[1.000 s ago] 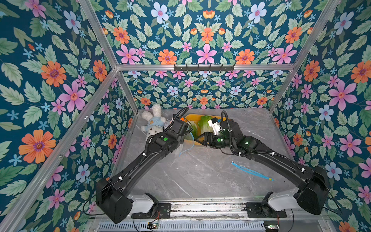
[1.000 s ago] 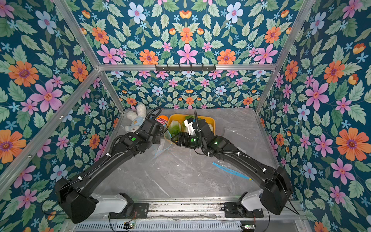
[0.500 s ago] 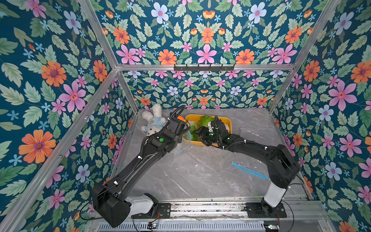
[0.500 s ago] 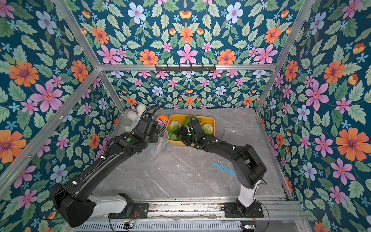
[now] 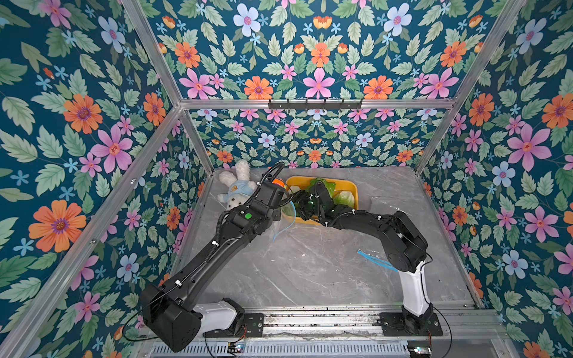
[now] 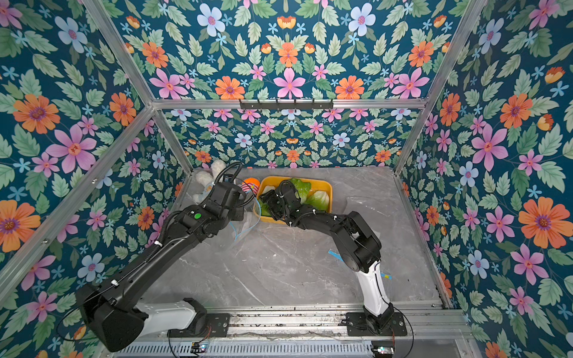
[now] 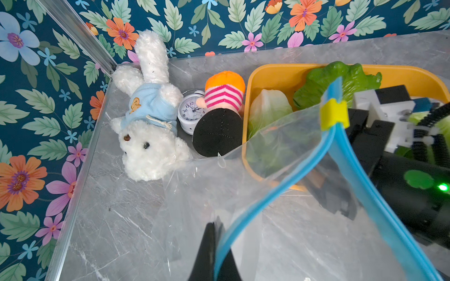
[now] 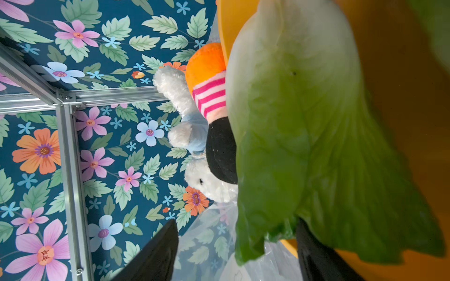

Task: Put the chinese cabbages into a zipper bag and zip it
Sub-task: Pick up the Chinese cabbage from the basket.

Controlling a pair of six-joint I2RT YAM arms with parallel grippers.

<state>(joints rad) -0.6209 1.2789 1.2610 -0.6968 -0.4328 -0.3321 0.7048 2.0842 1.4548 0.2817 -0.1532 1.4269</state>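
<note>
My left gripper is shut on the blue zip rim of the clear zipper bag, holding its mouth up beside the yellow tray. A yellow slider sits at the far end of the rim. Chinese cabbages lie in the tray: a pale one and a leafy green one; both top views show them. My right gripper is open at the tray's left end, with the leaf end of a cabbage hanging between its fingers.
A white plush rabbit, a small alarm clock and a striped plush doll crowd the back left corner beside the tray. A second bag with a blue strip lies on the table near the right arm. Flowered walls close three sides.
The right arm has come down and its gripper has moved left along the tray toward the bag mouth. The left arm has held the bag rim still beside the tray.
</note>
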